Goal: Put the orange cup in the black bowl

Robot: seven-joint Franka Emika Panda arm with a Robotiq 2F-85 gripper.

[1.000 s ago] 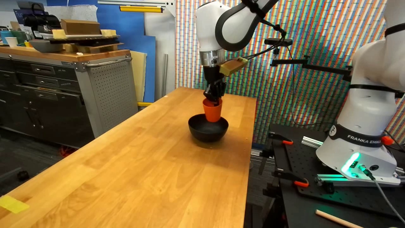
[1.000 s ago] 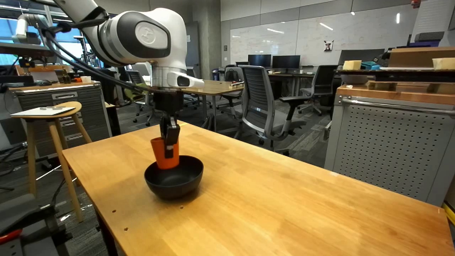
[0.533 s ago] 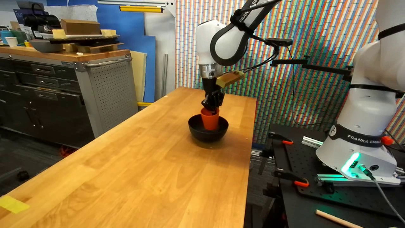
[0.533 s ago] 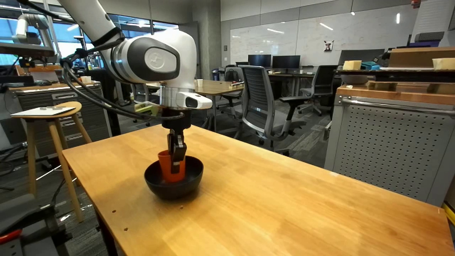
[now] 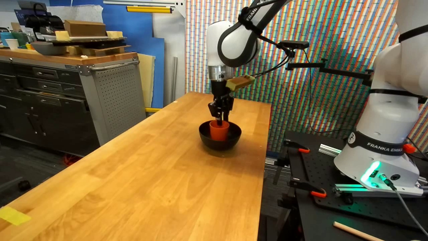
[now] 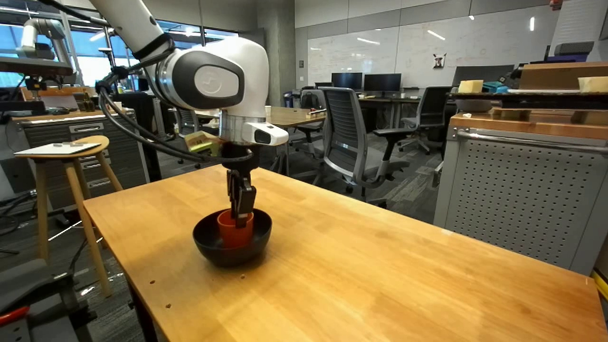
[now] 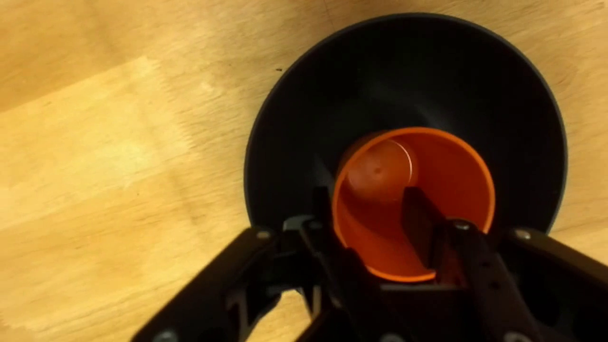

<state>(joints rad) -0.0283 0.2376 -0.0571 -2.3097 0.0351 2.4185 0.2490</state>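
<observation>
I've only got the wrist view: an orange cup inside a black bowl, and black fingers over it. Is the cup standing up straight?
Observer: Seen from the side, in both exterior views, the cup looks upright, or nearly so, in the bowl.
Visitor: What are those fingers attached to?
Observer: A white robot arm, which reaches over the table and points them downward.
Visitor: Does the machine light up anywhere?
Observer: Yes. In an exterior view, a green light glows on its base; what it means, I can't tell.
</observation>
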